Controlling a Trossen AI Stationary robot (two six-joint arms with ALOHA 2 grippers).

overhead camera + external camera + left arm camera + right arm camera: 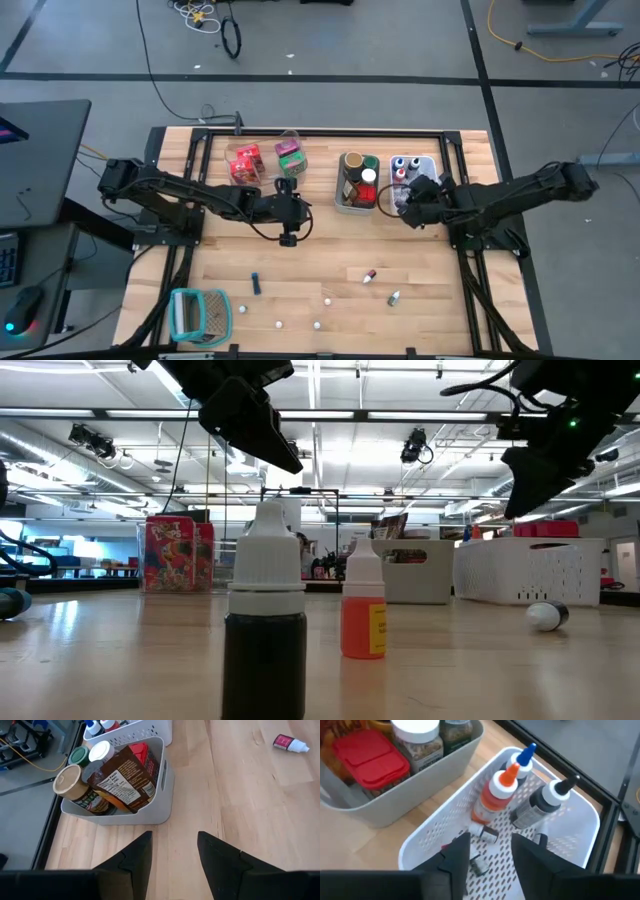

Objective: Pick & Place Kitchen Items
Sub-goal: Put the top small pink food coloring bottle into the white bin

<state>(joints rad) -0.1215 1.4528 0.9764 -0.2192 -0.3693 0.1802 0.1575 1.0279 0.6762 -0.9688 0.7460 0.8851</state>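
Jars, packets (pixel 125 777) upright in grey bin; bottles (pixel 502 790) in white bin; small droppers (pixel 369 275) scattered on table.

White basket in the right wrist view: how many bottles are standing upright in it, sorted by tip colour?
Orange-tipped bottle: 1
Blue-tipped bottle: 1
Black-tipped bottle: 1
Total standing: 3

Grey floor (pixel 400 45) with cables (pixel 232 38); bright ceiling lights (pixel 330 460).

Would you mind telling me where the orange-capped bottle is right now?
The orange-capped bottle stands in the white bin, beside the blue-capped bottle, at the table's far right in the high view.
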